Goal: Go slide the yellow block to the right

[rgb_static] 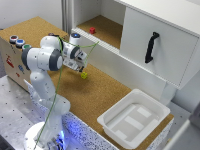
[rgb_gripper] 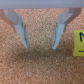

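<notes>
Your claw (rgb_gripper: 39, 36) hangs wide open, gripping nothing — two slim pale fingers (rgb_gripper: 20, 30) above grainy cork (rgb_gripper: 40, 65). Just outside one finger sits the yellow block (rgb_gripper: 80, 43), a small matte cube. Your white arm (rgb_static: 42, 60) folds low, wrist angled downward.

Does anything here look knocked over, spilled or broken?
Nothing stands out. The yellow block sits flat on the cork table, beside the open gripper, not between its fingers. The white bin is upright.
</notes>
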You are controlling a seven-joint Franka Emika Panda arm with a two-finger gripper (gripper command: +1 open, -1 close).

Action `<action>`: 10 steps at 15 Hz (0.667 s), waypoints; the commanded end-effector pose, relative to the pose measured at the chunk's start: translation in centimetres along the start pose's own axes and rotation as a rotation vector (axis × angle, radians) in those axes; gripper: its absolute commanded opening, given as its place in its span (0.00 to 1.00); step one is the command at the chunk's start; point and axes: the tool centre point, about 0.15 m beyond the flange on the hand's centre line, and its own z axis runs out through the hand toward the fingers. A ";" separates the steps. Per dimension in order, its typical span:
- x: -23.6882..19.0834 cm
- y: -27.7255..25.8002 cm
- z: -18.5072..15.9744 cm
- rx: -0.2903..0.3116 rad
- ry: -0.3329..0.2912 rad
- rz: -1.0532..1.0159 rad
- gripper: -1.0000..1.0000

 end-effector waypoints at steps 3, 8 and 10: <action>1.6 3.3 0.9 -0.053 -0.014 0.048 0.00; 0.5 7.6 1.2 -0.087 -0.034 0.123 0.00; 0.2 10.1 1.4 -0.117 -0.040 0.155 0.00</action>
